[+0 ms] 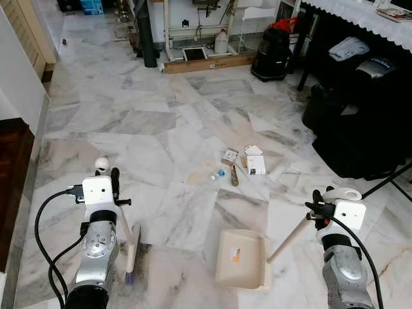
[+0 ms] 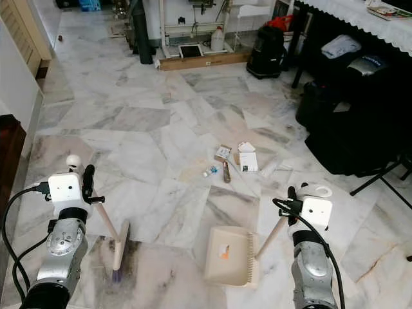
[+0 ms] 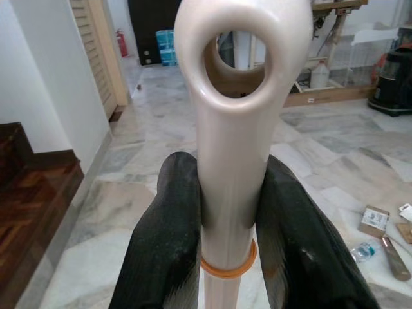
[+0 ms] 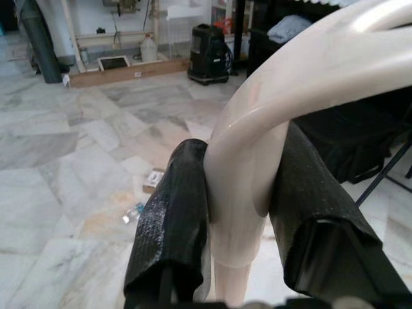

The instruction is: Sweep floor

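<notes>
The litter (image 1: 239, 165), small boxes, a bottle and a stick, lies on the marble floor (image 1: 161, 129) at frame centre, ahead of both tools. The left end effector (image 3: 232, 212) is clamped on the broom handle (image 3: 235, 129); the broom head (image 1: 131, 254) rests at lower left. The right end effector (image 4: 238, 225) grips the dustpan handle (image 4: 257, 148); the dustpan (image 1: 241, 259) sits at lower centre, nearer the litter, its long handle slanting back to the right.
</notes>
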You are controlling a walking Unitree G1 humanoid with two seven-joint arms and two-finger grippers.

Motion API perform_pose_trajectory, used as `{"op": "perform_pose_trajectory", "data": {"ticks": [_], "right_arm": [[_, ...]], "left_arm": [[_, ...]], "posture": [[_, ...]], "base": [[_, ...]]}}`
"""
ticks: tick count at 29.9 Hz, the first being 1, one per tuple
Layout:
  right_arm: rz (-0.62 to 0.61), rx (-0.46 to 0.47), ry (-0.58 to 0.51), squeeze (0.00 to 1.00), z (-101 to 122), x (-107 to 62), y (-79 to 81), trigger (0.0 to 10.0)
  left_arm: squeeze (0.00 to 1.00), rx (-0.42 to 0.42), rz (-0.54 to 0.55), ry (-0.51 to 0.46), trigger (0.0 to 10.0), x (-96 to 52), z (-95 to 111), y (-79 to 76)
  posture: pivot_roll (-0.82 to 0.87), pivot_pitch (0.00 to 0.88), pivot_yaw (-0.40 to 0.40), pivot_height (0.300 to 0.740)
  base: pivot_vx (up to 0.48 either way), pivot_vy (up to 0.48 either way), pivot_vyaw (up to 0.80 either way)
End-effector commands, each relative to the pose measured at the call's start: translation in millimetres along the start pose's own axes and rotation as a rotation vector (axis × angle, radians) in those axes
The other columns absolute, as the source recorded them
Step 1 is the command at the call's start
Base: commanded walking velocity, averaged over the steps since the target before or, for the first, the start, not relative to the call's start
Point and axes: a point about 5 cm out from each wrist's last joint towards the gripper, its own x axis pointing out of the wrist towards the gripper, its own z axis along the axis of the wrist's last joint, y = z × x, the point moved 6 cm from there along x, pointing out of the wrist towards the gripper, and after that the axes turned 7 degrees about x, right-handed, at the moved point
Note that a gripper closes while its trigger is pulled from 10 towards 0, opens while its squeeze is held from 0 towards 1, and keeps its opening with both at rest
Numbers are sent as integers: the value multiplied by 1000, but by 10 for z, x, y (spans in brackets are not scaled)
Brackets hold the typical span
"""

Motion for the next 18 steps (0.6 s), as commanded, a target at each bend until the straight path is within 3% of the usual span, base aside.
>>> {"op": "perform_pose_trajectory", "data": {"ticks": [1, 9, 18], "right_arm": [[2, 10, -75, 0, 223, 74, -4, 10000], [-2, 9, -54, 0, 189, 92, 14, 10000], [6, 15, -56, 0, 214, 108, 37, 10000]], "left_arm": [[0, -9, -13, -45, 10000, 60, 133, -40], [0, -5, -32, -53, 10000, 87, 176, -71], [0, 3, -30, -43, 10000, 81, 154, -35]], "posture": [[-65, 0, -25, 740], [-59, 0, -22, 740], [-57, 0, -16, 740]], "base": [[0, 0, 0], [0, 0, 0], [255, 0, 0]]}}
